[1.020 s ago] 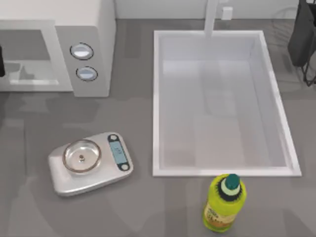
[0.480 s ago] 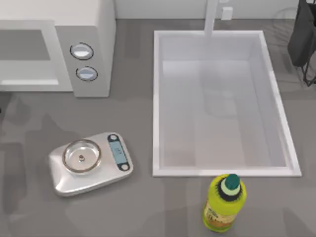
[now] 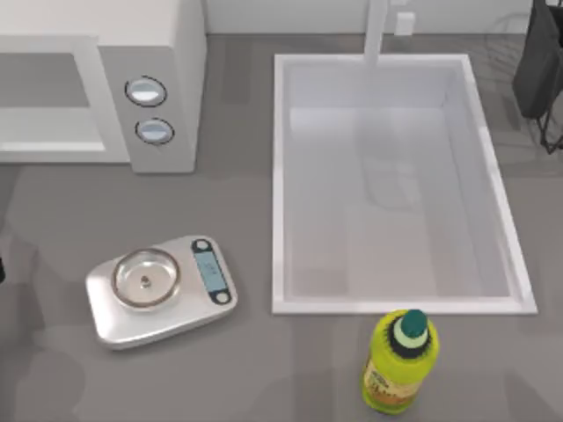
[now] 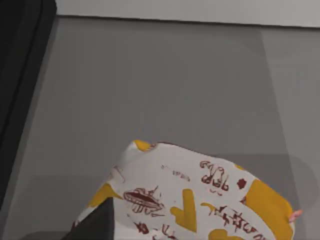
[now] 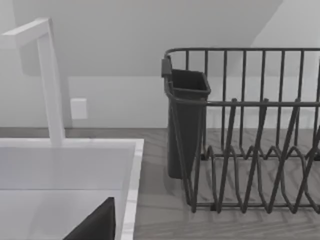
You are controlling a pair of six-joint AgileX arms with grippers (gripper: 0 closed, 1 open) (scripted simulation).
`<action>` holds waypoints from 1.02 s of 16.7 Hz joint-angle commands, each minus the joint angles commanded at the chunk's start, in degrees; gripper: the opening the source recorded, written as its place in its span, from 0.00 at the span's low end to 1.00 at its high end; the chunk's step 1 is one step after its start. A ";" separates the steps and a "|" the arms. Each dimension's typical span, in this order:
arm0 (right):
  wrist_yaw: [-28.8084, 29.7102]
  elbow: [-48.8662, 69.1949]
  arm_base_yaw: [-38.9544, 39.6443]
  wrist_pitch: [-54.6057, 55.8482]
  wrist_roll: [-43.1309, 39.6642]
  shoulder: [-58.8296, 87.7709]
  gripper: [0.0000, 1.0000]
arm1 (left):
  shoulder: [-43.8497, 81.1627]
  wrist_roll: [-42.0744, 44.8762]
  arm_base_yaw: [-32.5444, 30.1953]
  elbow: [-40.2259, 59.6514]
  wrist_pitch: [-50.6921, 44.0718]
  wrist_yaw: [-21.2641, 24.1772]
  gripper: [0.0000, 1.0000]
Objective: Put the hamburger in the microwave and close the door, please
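From where I stand, the large white boxy microwave (image 3: pixel 106 79) with 2 round silver-rimmed dials sits at the table's (image 3: pixel 264 369) far left. Its cavity looks open toward the front, and I cannot make out the glass door. The wrapped hamburger (image 4: pixel 200 200), in white paper printed with yellow and dark red marks, lies on the grey table close under the left wrist camera. A dark corner of the left arm's jaws (image 4: pixel 97 222) sits right at its edge, but I cannot tell whether they are parted or have hold of the wrapper. The right arm is parked at the far right, near the dark wire dish rack (image 5: pixel 250 135) beside the white sink (image 3: pixel 281 176); the state of its jaws cannot be told either.

This looks like the pick-up step, nothing yet loaded. Next calls for a firm grip on the soft wrapper, then a carry into the cavity, clearing the flat silver kitchen scale (image 3: pixel 163 290).
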 joint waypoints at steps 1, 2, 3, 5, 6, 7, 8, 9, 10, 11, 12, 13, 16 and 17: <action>0.00 0.00 0.00 0.00 0.00 0.00 1.00 | 0.00 0.00 0.00 0.00 0.00 0.00 1.00; 0.00 0.00 0.00 0.00 0.00 0.00 1.00 | 0.00 0.00 0.00 0.00 0.00 0.00 1.00; 0.00 0.00 0.00 0.00 0.00 0.00 1.00 | 0.00 0.00 0.00 0.00 0.00 0.00 1.00; 0.00 0.00 0.00 0.00 0.00 0.00 1.00 | -0.51 0.02 -0.55 0.65 0.03 0.05 1.00; 0.00 0.00 0.00 0.00 0.00 0.00 1.00 | -1.13 0.18 -0.64 1.08 0.13 -0.03 1.00; 0.00 0.00 0.00 0.00 0.00 0.00 1.00 | -2.16 0.45 -0.81 1.42 0.04 -0.15 1.00; 0.00 0.00 0.00 0.00 0.00 0.00 1.00 | -3.39 0.75 -1.11 1.63 -0.33 -0.26 1.00; 0.00 0.00 0.00 0.00 0.00 0.00 1.00 | -4.64 1.04 -1.52 1.76 -1.00 -0.33 1.00; 0.00 0.00 0.00 0.00 0.00 0.00 1.00 | -5.89 1.28 -1.96 1.85 -2.00 -0.36 1.00; 0.00 0.00 0.00 0.00 0.00 0.00 1.00 | -7.18 1.46 -2.38 1.92 -3.31 -0.38 1.00; 0.00 0.00 0.00 0.00 0.00 0.00 1.00 | -8.50 1.58 -2.74 2.00 -4.91 -0.41 1.00; 0.00 0.00 0.00 0.00 0.00 0.00 1.00 | -9.86 1.62 -3.04 2.13 -6.76 -0.47 1.00; 0.00 0.00 0.00 0.00 0.00 0.00 1.00 | -14.12 1.49 -3.34 3.03 -13.47 -0.98 1.00; 0.00 0.00 0.00 0.00 0.00 0.00 1.00 | -15.54 1.42 -3.23 3.61 -15.91 -1.22 1.00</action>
